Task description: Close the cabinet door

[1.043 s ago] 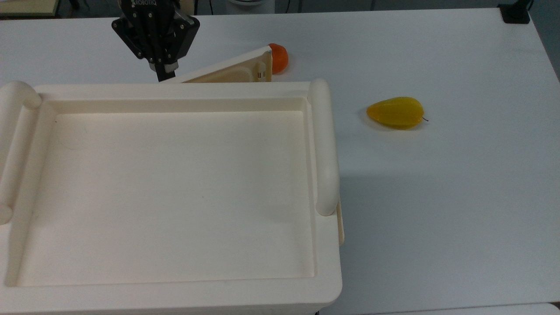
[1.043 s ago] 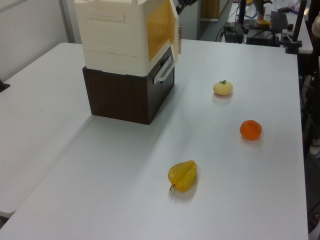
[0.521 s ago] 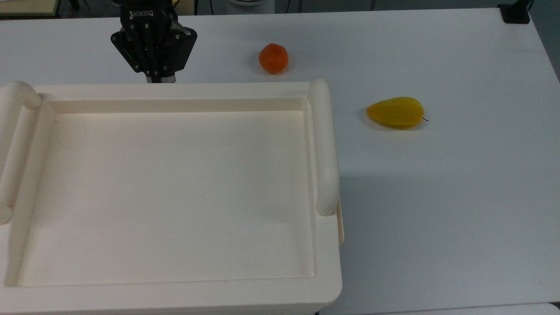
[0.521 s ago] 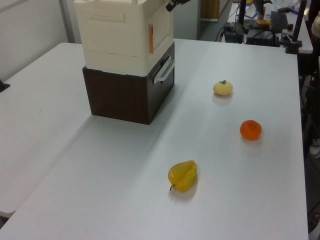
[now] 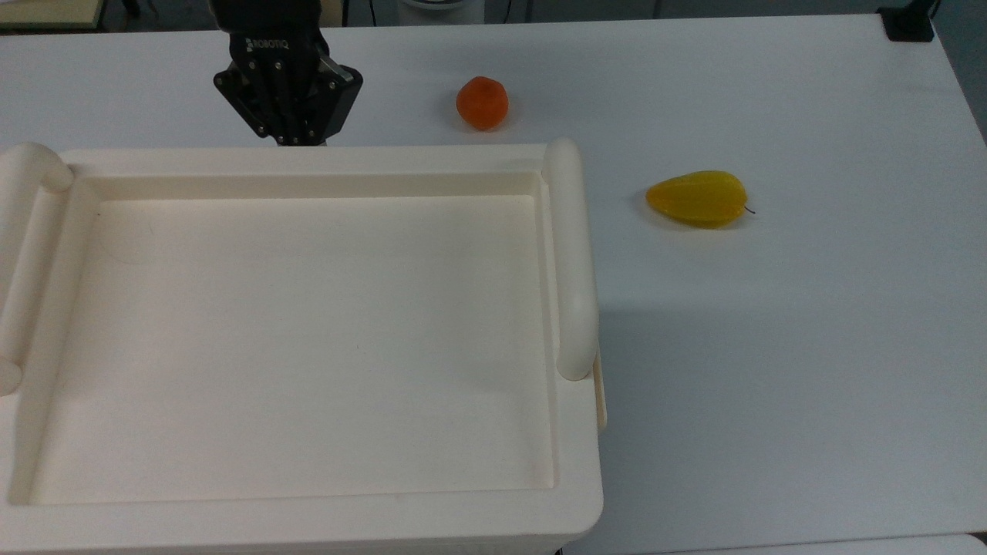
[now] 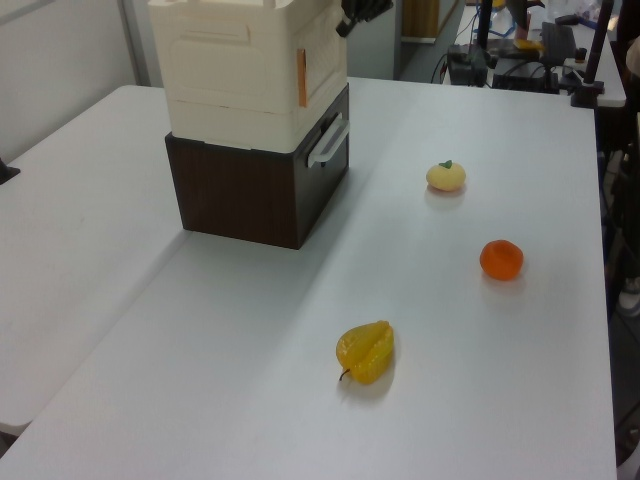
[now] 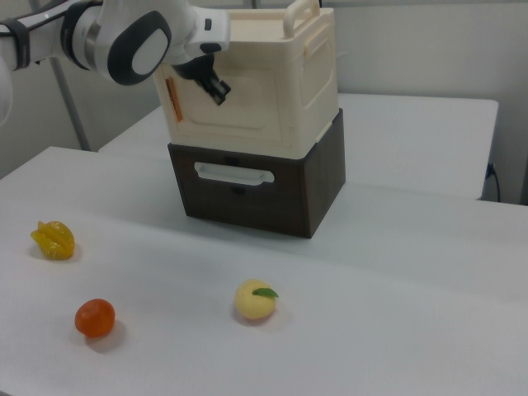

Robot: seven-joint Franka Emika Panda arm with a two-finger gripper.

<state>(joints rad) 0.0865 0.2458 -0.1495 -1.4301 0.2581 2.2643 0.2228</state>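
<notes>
The cabinet [image 5: 308, 331] is a large cream box with a recessed top and bar handles, standing on a dark brown drawer unit [image 7: 247, 194]. The cabinet door [image 7: 239, 107] lies flat and flush in the cabinet's front face, its copper-brown fittings [image 6: 301, 77] along one edge. My gripper [image 7: 216, 89] is shut, empty, and hovers right at the upper part of the door. Seen from above, my gripper [image 5: 297, 139] sits just behind the cabinet's far rim, left of the middle. In the left view my gripper [image 6: 352, 14] is beside the cabinet's upper right corner.
An orange [image 5: 482, 102] lies on the white table [image 5: 810, 347] to the right of my gripper in the top view. Farther right lies a yellow star-shaped fruit [image 5: 698, 198]. A pale yellow fruit with a green leaf [image 7: 255, 300] sits in front of the drawer's white handle [image 7: 233, 173].
The door swung from ajar to flush against the cabinet, uncovering the orange in the top view. My gripper then shifted slightly rightward along the cabinet's far rim.
</notes>
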